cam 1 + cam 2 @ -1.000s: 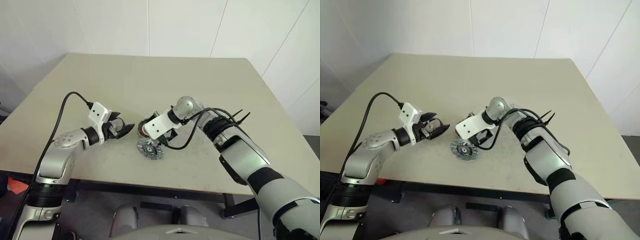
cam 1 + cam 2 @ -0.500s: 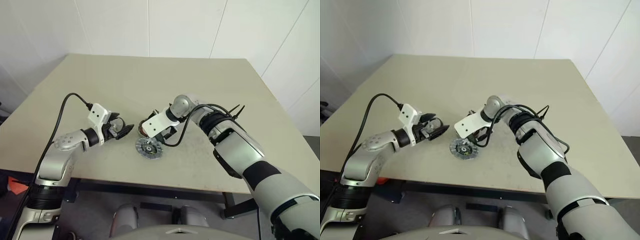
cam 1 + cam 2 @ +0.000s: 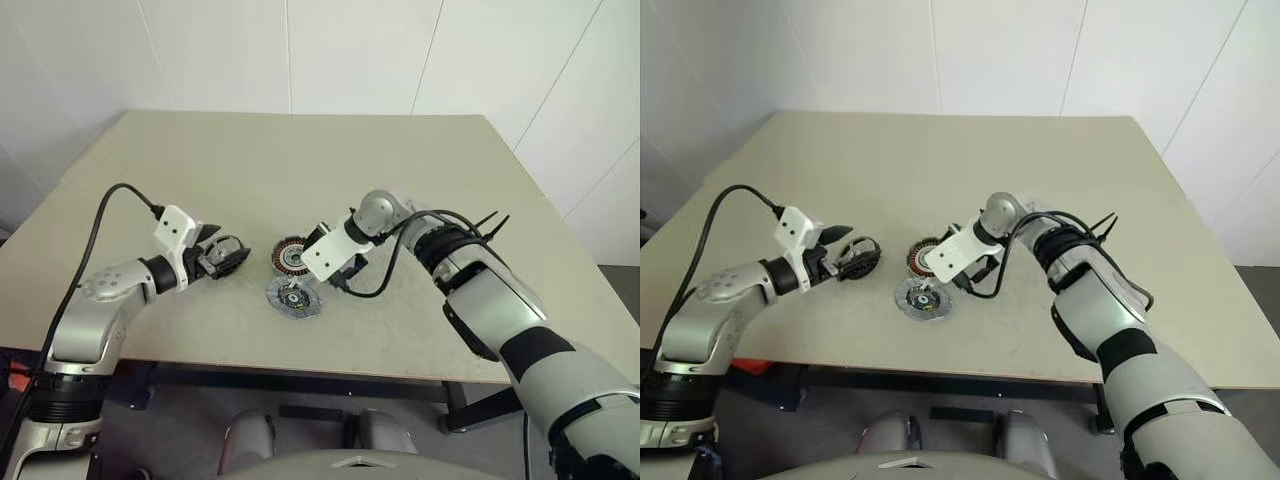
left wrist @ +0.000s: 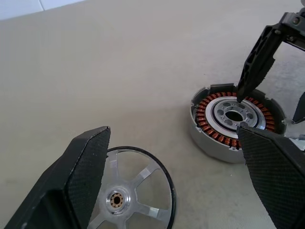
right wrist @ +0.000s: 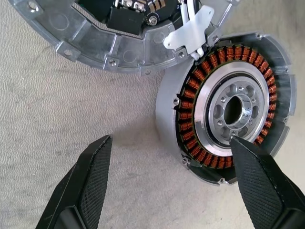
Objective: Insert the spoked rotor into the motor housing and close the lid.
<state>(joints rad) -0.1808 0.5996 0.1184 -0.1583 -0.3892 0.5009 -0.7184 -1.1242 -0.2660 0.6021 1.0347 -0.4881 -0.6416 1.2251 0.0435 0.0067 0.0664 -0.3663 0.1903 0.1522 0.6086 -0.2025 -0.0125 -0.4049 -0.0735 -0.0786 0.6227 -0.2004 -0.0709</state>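
The left gripper hangs just above the beige tabletop with its two black fingers spread apart and nothing between them, pointing toward the parts at the table's middle. Next comes the spoked rotor, a flat grey metal disc with radial spokes, a dark rim and a small central hub; it lies flat, face up, its axis vertical, just beside the motor housing. The motor housing, a thicker round part with a grey outer wall and a ring of copper-brown windings around a pale bored centre, also sits flat with its open face up; nothing rests inside it. Touching or just beside it lies a round grey cast lid with dark electronics and white wires in it. The right gripper points steeply down over the housing, fingers wide apart, one fingertip over the pale centre ring. Bare tabletop spreads all round; the parts lie nearer the front edge.
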